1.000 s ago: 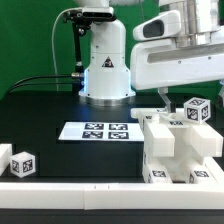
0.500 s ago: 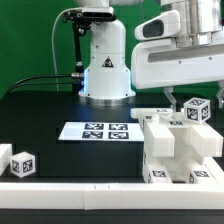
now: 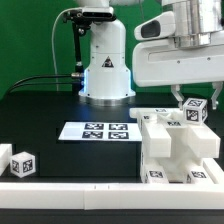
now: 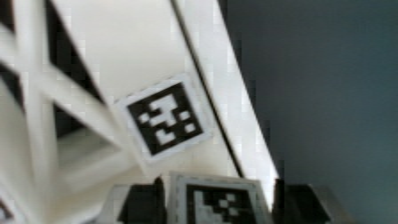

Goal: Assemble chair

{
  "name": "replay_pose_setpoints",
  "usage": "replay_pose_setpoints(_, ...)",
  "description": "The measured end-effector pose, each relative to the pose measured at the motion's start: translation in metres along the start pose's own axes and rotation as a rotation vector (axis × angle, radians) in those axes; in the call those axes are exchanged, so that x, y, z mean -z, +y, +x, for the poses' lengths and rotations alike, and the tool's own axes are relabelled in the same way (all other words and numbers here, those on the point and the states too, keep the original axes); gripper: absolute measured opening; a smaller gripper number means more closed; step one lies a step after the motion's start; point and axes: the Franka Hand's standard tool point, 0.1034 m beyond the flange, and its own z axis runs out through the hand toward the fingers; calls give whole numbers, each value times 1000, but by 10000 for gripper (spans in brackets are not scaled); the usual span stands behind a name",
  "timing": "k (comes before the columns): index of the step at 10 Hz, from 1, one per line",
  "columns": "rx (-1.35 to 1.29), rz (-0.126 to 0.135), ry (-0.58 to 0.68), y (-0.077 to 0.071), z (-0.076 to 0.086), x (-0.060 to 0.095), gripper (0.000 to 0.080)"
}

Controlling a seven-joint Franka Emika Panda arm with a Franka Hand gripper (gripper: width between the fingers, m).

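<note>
The chair (image 3: pixel 172 150) stands as a blocky white stack of tagged parts at the exterior view's right. At its top far corner is a small white tagged part (image 3: pixel 195 111), and my gripper (image 3: pixel 189 104) reaches down over it from above. In the wrist view that tagged part (image 4: pixel 221 203) sits between my two dark fingers (image 4: pixel 143 205), which press close against its sides; my gripper (image 4: pixel 215 207) is shut on it. Beyond it, white chair bars carry another tag (image 4: pixel 167 117).
The marker board (image 3: pixel 95 130) lies flat mid-table in front of the robot base (image 3: pixel 105 70). A small white tagged cube (image 3: pixel 22 163) sits at the exterior view's left, beside another white piece (image 3: pixel 3 156). A low white wall (image 3: pixel 70 185) runs along the near edge.
The fingers have drawn together around the tagged part on top of the chair. The arm has stayed in place.
</note>
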Motion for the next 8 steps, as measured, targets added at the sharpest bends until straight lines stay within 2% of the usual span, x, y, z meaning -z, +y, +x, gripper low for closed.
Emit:
replay_pose_setpoints(2, -308, 4, -4, -4, -3, 0, 284)
replay_pose_setpoints(3, -557, 7, -12, -5, -3, 0, 284)
replay_pose_setpoints(4, -653, 10, -15, -6, -2, -1, 284)
replay_pose_setpoints(5, -771, 26, -19, -8, 0, -1, 284)
replay_pose_setpoints(8, -709, 26, -18, -8, 0, -1, 284)
